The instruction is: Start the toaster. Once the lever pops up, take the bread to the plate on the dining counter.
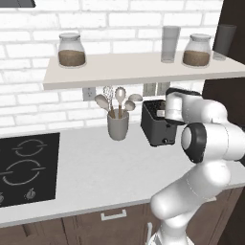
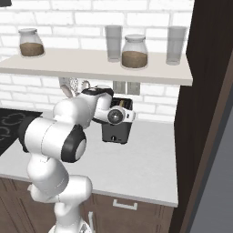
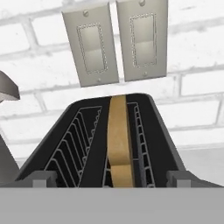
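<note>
While the gripper point(image 3: 112, 183) gapes wide and empty, tan bread point(image 3: 120, 140) stands in the boxy, wire-ribbed toaster point(image 3: 65, 131).

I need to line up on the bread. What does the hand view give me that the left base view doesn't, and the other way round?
Hand view alone: the bread standing on edge in one slot of the toaster, an empty wire-racked slot beside it, and two wall switch plates behind. The open claw sits just above the toaster.

Left base view alone: the cooktop, utensil cup, and shelf with jars.

Both: the toaster and the white brick wall.
</note>
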Available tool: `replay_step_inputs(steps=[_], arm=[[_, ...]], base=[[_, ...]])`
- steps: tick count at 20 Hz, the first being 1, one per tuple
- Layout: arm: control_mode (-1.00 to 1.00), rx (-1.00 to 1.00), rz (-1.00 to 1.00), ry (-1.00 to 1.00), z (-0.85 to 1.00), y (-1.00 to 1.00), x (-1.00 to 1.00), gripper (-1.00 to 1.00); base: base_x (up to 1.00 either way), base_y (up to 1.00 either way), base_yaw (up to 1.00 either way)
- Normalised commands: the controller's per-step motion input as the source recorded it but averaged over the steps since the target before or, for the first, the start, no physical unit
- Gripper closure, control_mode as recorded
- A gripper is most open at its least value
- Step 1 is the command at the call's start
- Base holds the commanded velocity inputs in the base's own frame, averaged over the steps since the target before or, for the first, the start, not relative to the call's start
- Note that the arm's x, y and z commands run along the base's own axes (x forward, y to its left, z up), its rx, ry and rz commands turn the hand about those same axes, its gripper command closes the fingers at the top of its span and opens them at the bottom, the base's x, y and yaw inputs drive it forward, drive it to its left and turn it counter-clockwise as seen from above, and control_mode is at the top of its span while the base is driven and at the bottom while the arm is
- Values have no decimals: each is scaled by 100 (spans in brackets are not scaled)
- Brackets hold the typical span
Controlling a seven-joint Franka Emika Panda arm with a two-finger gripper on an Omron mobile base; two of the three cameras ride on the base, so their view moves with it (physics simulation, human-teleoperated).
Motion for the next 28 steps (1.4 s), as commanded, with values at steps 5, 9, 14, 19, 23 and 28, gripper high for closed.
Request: replay_step_inputs(steps=[5,9,14,19,23,28], arm=[[-100,0,0,0,13,-5,15,-100],[-100,-1,0,0,3,-1,0,-100],[-100,-1,0,0,0,0,8,-100],[-100,0,0,0,0,-8,22,-100],[-100,0,0,0,0,-6,5,-100],[-100,0,0,0,0,0,0,100]], base=[[0,0,0],[0,0,0],[0,0,0],[0,0,0],[0,0,0],[0,0,0]])
